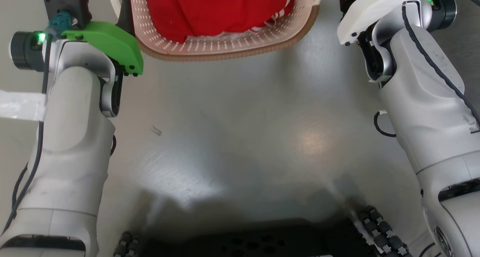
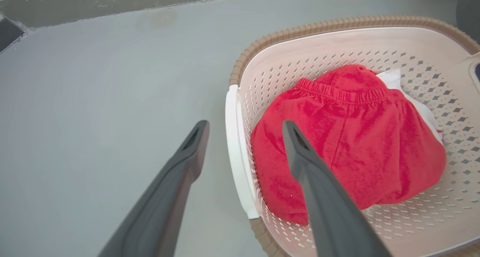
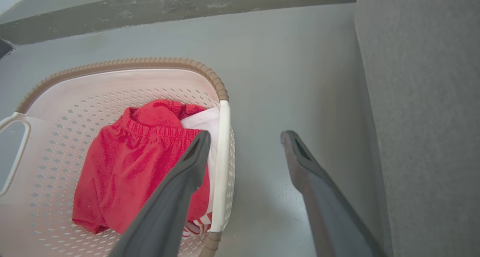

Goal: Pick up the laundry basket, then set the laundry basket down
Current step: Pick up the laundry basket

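Cream plastic laundry basket point(image 1: 225, 47) sat on the grey floor point(image 1: 240, 137), both claws poised at its handles.

Its left white handle point(image 2: 234, 148) lay between the parted fingers of the left gripper point(image 2: 244, 128), one finger outside, one over the red cloth point(image 2: 348, 144); the right gripper point(image 3: 245, 137) stood likewise spread across the right handle point(image 3: 224, 148). Neither had clamped. A good lift would likely need both to close together, squarely on the handles, clear of fabric, then rise level.
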Tool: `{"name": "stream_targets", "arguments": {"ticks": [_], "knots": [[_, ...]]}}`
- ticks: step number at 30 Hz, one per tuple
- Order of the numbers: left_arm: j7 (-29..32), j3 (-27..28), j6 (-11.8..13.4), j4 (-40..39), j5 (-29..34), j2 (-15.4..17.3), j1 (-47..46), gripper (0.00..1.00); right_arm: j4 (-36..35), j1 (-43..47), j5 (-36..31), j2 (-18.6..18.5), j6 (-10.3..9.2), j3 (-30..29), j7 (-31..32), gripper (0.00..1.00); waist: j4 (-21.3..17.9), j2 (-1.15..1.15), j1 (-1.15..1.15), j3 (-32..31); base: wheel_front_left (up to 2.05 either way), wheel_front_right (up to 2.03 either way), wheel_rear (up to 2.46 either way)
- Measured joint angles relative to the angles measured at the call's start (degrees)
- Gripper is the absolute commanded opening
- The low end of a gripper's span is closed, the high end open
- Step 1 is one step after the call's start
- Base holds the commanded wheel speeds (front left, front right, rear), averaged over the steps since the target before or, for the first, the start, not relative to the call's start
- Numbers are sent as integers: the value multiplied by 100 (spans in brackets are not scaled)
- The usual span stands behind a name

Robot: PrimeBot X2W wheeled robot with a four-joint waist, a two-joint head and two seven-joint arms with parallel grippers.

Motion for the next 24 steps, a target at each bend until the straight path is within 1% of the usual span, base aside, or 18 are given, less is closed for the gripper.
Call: {"name": "stream_targets", "arguments": {"ticks": [6,8,10,13,24], "knots": [[-2,-15,-9,328,-9,-35,-288,100,287,-238,79,-5,8,131,41,100,62,0,0,298,0,0,0],[-22,-31,-49,417,-9,-45,-388,100,356,-339,90,-9,9,174,38,100,87,0,0,375,0,0,0],[-76,-44,-55,531,-9,-63,-463,100,457,-405,140,-13,58,247,37,100,116,0,0,434,0,0,0],[-76,-94,-103,704,-9,-76,-520,100,597,-441,199,-13,62,325,38,100,159,0,0,490,0,0,0],[-166,-204,-111,1209,-10,-126,-910,100,929,-732,438,-16,105,616,37,100,218,0,0,605,0,0,0]]}}
